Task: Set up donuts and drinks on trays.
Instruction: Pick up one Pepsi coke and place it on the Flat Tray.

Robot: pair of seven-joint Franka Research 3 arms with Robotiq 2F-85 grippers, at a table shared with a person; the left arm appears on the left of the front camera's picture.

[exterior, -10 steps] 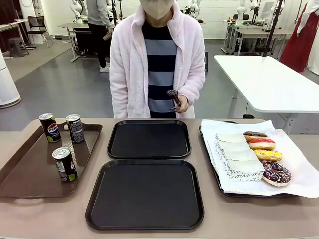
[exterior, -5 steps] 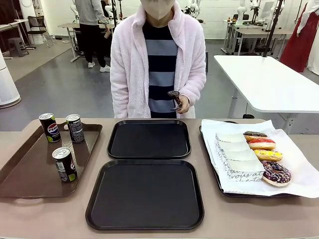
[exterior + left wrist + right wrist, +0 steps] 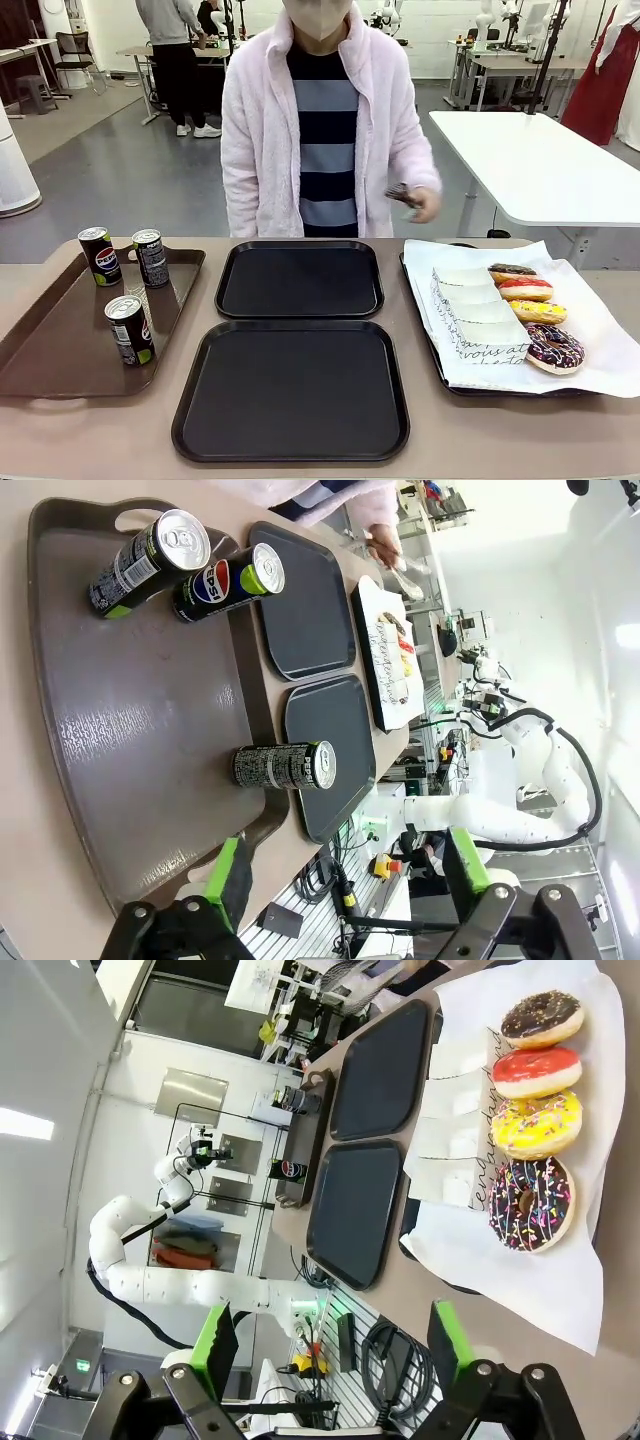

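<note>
Two matte black trays sit bare at the middle of the table (image 3: 100,440), the far black tray (image 3: 300,280) toward the person's edge and the near black tray (image 3: 290,390) toward the robot's edge, their rims almost touching.

Along the table's left edge, a brown tray (image 3: 55,345) carries three slim black cans (image 3: 130,330), all upright. Two stand side by side at its far edge, and the third stands alone near its right rim.

Along the right edge, a paper-lined tray (image 3: 470,391) holds four donuts in a row down the right half of its white paper (image 3: 605,345). From far to near they are chocolate-iced (image 3: 512,271), red-iced (image 3: 526,289), yellow-iced (image 3: 537,311) and chocolate-sprinkled (image 3: 553,348). Overlapping white sleeves (image 3: 480,312) with black script lie just beside them on the left.

Across the table a person in a pale fleece jacket stands behind the far edge, one hand (image 3: 426,208) raised beyond the lined tray's far corner and gripping a dark utensil (image 3: 399,193), too blurred to identify.

The left gripper (image 3: 345,880) hangs above the brown tray's near edge with its jaws spread wide and nothing between them. The right gripper (image 3: 330,1345) hangs near the lined tray with its jaws likewise spread and holding nothing.
</note>
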